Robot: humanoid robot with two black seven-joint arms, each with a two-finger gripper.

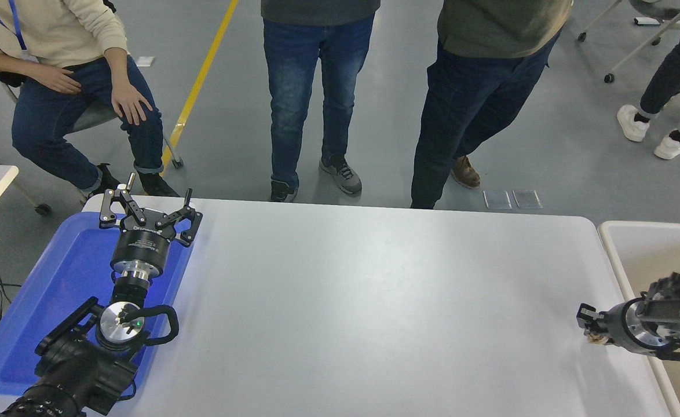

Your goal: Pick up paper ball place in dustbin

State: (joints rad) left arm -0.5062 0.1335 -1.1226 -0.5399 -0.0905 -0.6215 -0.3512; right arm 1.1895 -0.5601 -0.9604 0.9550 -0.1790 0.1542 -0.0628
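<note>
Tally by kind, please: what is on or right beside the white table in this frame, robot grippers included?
Black robot grippers: 2, left over the tray, right at the table's right end
Shallow blue plastic tray: 1
Crumpled tan paper ball: 1, in the right gripper
Cream rectangular plastic dustbin: 1, beside the table's right edge
Total: 5

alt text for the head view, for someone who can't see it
At the white table's right edge, the right gripper is shut on the tan paper ball, close to the cream dustbin. The left gripper is parked open over a blue tray at the left, and people stand or sit along the far side.
</note>
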